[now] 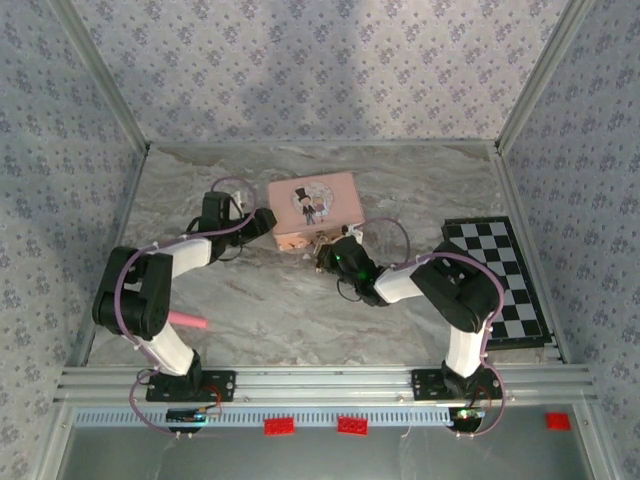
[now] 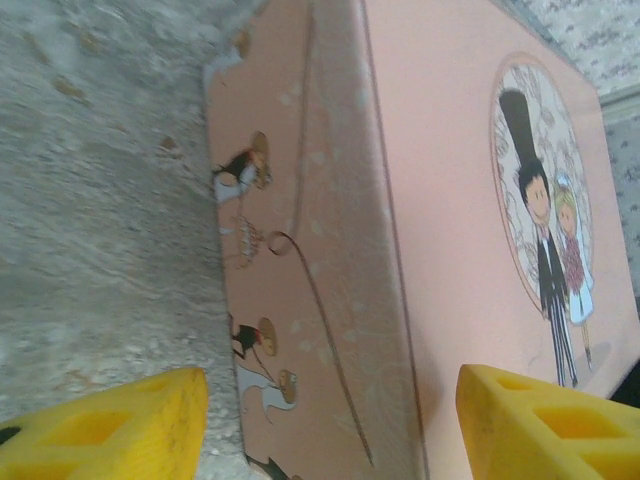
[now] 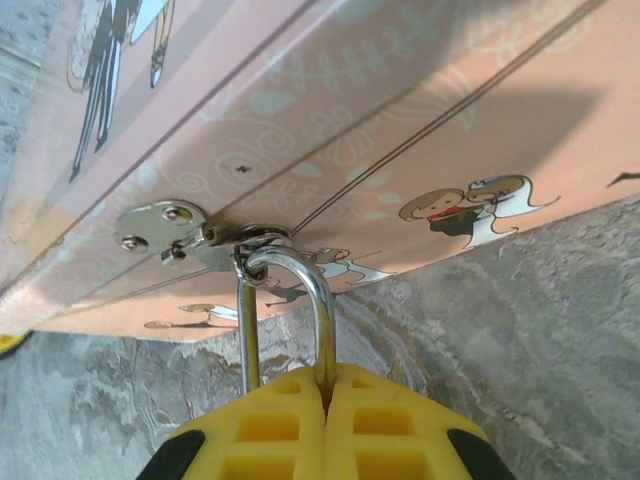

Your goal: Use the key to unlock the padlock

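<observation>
- The right gripper (image 3: 325, 425) has its yellow pads (image 3: 400, 430) pressed together on the padlock (image 3: 325, 320). Only the thin steel shackle (image 3: 285, 258) rises from between them, and the lock's body is hidden from view.
- Just ahead of those pads, the shackle loops through the ring of a small riveted hasp (image 3: 160, 225) on the front wall of the pink box (image 3: 420, 130).
- From above, the right gripper sits against the box's near side. There the padlock's shackle can just be picked out between the two.
- The left gripper (image 2: 330, 430) is spread wide at the box's left end, with one yellow pad on each side of the box's corner. Whether either pad touches the box cannot be told.
- Both wrist views cut the box off at their edges.
- The lid carries a round cartoon (image 2: 545, 230) of a groom in a top hat beside a bride.
- Small cartoon couples and pale swirls decorate the side walls, and none of the swirls resolves into readable letters.
</observation>
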You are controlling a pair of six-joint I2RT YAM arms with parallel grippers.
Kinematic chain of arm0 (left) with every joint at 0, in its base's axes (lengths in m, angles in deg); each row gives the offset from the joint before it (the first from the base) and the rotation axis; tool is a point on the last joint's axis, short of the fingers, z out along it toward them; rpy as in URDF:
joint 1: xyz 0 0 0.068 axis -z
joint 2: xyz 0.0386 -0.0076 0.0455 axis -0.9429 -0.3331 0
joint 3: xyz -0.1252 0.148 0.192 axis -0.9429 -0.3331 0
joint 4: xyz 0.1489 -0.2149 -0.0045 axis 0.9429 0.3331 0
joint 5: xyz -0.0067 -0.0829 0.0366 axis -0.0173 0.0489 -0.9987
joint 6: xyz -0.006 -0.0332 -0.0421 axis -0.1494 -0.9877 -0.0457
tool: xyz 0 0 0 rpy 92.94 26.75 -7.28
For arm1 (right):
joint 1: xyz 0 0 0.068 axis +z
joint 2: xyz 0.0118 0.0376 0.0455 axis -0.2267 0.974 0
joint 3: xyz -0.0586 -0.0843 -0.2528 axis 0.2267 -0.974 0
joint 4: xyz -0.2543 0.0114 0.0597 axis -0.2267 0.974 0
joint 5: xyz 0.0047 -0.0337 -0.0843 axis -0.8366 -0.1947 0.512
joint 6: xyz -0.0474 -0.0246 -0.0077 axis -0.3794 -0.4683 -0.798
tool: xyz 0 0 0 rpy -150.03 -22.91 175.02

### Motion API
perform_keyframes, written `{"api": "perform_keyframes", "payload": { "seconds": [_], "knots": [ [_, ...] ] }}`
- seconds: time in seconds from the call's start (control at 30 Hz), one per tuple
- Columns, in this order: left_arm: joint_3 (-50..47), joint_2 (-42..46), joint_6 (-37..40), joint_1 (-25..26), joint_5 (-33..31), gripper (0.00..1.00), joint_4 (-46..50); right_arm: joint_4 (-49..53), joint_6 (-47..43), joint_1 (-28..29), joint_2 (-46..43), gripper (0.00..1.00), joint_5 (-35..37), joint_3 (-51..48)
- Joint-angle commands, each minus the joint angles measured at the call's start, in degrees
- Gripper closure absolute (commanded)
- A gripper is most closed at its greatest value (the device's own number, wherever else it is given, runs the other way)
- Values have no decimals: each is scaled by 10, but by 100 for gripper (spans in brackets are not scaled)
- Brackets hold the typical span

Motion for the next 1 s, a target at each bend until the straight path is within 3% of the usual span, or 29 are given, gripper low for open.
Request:
{"api": "perform_keyframes", "payload": {
  "seconds": [0.0,0.23,0.97],
  "knots": [
    [27,-2,0,23,3,33,-14,-75,35,-18,6,100,23,0],
    [44,-39,-13,28,-31,34,28,-96,51,-33,12,100,27,-4],
    [57,-94,-33,29,-46,38,47,-188,123,-67,42,100,43,-32]
  ]
}}
